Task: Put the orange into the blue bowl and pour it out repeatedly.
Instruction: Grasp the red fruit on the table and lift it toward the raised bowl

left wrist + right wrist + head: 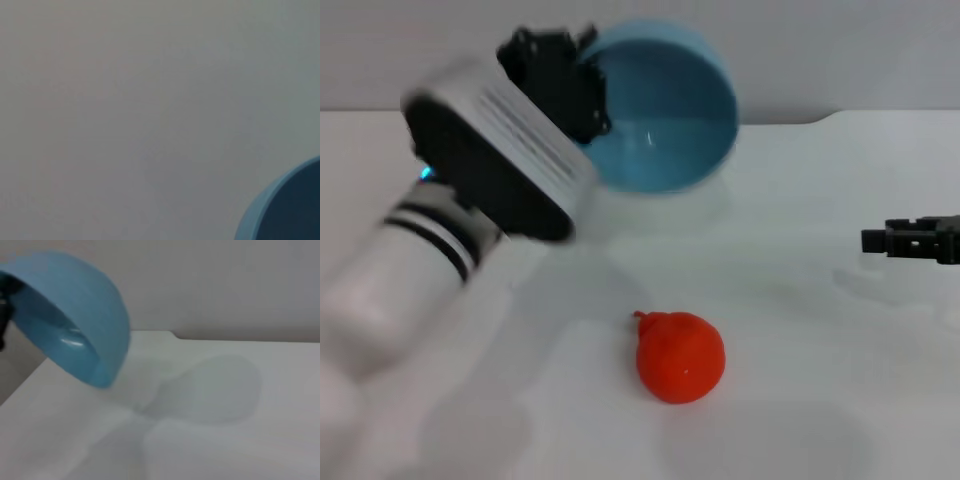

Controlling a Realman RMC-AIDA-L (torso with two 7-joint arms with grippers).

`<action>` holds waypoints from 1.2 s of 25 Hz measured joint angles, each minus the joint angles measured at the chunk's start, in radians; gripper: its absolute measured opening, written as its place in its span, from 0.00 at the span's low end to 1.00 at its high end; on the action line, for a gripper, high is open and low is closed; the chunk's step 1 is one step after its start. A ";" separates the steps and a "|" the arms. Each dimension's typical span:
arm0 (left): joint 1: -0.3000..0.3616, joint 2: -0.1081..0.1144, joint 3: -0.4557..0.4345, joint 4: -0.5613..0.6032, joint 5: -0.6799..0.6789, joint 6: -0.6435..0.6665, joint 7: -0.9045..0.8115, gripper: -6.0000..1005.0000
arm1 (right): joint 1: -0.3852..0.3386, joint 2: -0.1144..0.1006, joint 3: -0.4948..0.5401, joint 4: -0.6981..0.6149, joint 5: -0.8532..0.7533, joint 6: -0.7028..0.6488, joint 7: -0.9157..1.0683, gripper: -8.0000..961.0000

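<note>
In the head view's upper centre, the left pincer (582, 95) grips the bowl (665, 110) by its rim, tipped on its side above the worktop (800, 400), mouth toward the camera. The orange (680, 357) lies on the worktop at lower centre, seen only here. The right pincer (900, 240) hovers at the right edge; whether it is parted I cannot tell. The right wrist view shows the bowl's (75, 320) underside raised; the left wrist view catches only its rim (280, 210).

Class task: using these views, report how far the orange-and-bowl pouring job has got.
Done, by the look of it: one pour, since the orange lies on the white table, outside the bowl. In hand: the left gripper holds the blue bowl by its rim, lifted and tipped, empty. The right gripper waits at the right. Left: set the bowl down, put the orange back in, pour again.
</note>
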State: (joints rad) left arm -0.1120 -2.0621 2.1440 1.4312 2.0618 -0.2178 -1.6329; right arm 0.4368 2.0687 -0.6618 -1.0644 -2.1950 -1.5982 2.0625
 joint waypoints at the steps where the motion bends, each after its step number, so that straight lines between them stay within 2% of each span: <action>1: 0.001 -0.001 -0.073 0.025 -0.044 0.160 -0.027 0.00 | 0.005 0.000 -0.011 0.004 0.001 0.000 -0.001 0.58; 5: -0.060 0.003 -0.300 0.039 -0.123 0.639 -0.252 0.00 | 0.013 0.000 -0.035 0.013 0.002 0.000 -0.003 0.58; 6: -0.111 0.005 -0.403 0.019 -0.113 0.823 -0.376 0.00 | 0.015 0.000 -0.049 0.015 0.001 0.000 -0.003 0.58; 7: -0.111 0.005 -0.403 0.019 -0.113 0.823 -0.376 0.00 | 0.018 0.000 -0.063 0.015 0.000 0.001 -0.004 0.58; 10: -0.195 0.006 -0.543 -0.025 -0.079 1.085 -0.515 0.00 | 0.023 0.000 -0.114 0.015 0.000 0.018 -0.004 0.58; 14: -0.277 0.006 -0.683 -0.058 0.011 1.301 -0.689 0.00 | 0.030 0.000 -0.194 0.017 0.000 0.064 -0.013 0.58; 18: -0.359 0.009 -0.819 -0.063 0.226 1.595 -0.915 0.00 | 0.053 -0.001 -0.307 0.044 -0.030 0.079 -0.026 0.58; 21: -0.375 0.007 -0.917 -0.050 0.318 1.736 -0.964 0.00 | 0.096 0.001 -0.344 0.097 -0.042 0.083 -0.042 0.59; 26: -0.351 0.009 -0.985 -0.028 0.359 1.775 -0.986 0.00 | 0.176 0.005 -0.390 0.202 -0.030 0.112 -0.075 0.59; 30: -0.333 0.008 -1.022 -0.019 0.405 1.791 -0.999 0.00 | 0.209 0.007 -0.478 0.259 0.048 0.164 -0.107 0.60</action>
State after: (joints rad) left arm -0.4451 -2.0538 1.1221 1.4120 2.4668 1.5731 -2.6314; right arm 0.6458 2.0761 -1.1396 -0.8058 -2.1468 -1.4345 1.9560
